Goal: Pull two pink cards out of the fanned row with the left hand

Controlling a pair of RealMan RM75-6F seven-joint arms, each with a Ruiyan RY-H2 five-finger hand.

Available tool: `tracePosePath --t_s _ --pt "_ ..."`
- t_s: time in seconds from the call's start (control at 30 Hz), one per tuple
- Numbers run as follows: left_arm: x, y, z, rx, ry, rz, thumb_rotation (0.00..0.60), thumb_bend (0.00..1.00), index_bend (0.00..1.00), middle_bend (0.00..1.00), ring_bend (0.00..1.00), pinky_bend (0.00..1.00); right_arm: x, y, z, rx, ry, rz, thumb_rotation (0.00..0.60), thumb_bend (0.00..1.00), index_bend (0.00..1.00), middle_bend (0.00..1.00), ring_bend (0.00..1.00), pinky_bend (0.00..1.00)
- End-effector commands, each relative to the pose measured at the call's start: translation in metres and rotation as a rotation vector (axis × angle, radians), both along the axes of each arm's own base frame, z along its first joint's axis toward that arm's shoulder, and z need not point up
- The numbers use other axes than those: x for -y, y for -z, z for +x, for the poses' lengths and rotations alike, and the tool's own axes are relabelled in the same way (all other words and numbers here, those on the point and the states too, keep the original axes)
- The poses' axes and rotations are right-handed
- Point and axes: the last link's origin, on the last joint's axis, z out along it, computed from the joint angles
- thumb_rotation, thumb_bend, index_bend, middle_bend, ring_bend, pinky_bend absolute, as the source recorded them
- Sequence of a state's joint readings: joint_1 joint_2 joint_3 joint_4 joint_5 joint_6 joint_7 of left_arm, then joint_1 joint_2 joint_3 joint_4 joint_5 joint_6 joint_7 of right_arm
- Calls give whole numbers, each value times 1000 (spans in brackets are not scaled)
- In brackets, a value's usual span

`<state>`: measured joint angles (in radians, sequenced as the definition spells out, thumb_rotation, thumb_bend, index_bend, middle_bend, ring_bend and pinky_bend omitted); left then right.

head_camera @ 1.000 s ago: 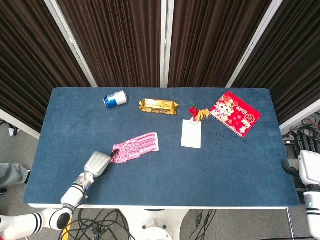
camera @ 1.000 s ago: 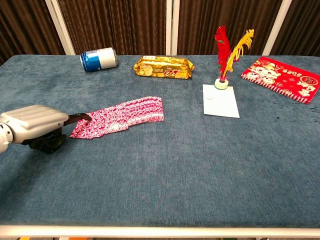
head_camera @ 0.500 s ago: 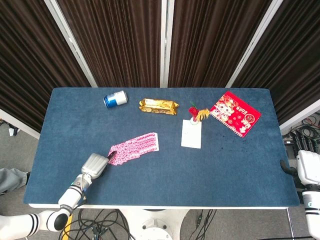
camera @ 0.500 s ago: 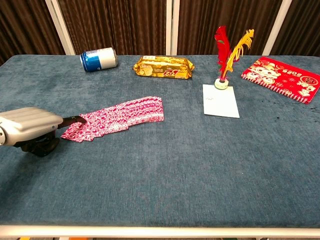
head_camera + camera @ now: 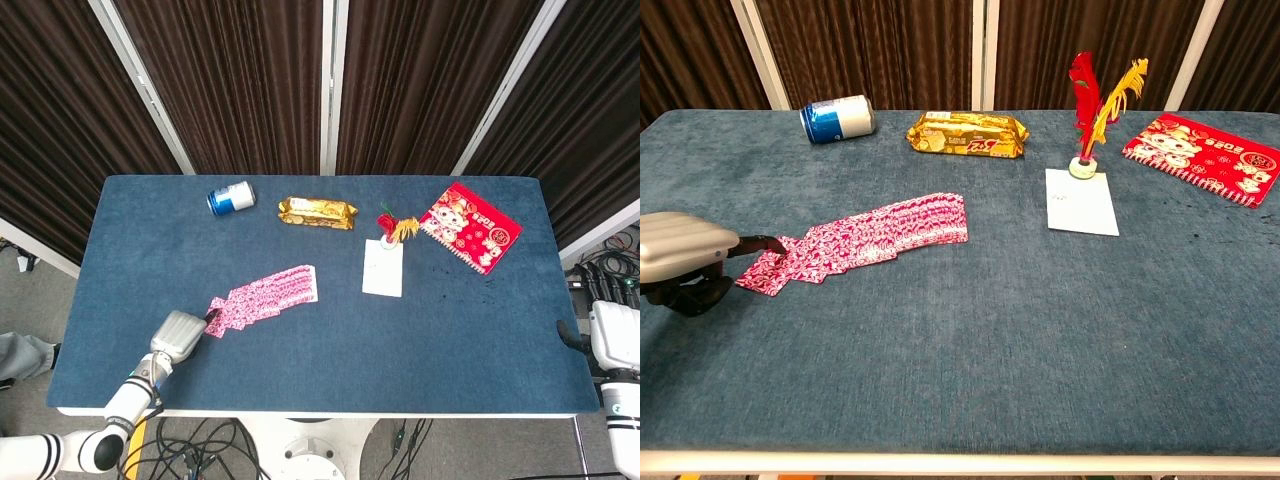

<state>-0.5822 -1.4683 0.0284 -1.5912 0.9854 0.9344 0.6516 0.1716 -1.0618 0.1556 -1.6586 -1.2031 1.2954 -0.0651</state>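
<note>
At the table's front-left, left hand (image 5: 680, 255) fingertip pressing on the end pink cards (image 5: 775, 267), fanned row (image 5: 890, 231) just beyond.

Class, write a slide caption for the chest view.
Left hand drags pink cards from the fanned row.

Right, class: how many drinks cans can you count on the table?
1: a blue can lying on its side near the far edge, left of the gold snack pack. Neither view shows another.
</note>
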Motion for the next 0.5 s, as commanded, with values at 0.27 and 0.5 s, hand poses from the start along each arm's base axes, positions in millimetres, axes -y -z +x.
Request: tracePosePath --t_s 0.27,0.5 --pt "4 -7 -3 23 -15 25 600 699 132 887 891 817 0 2 3 0 -11 5 600 245 0 0 0 0" --pt "-5 -5 1 50 10 60 600 703 111 888 892 817 0 2 4 -5 -9 2 600 245 0 0 0 0"
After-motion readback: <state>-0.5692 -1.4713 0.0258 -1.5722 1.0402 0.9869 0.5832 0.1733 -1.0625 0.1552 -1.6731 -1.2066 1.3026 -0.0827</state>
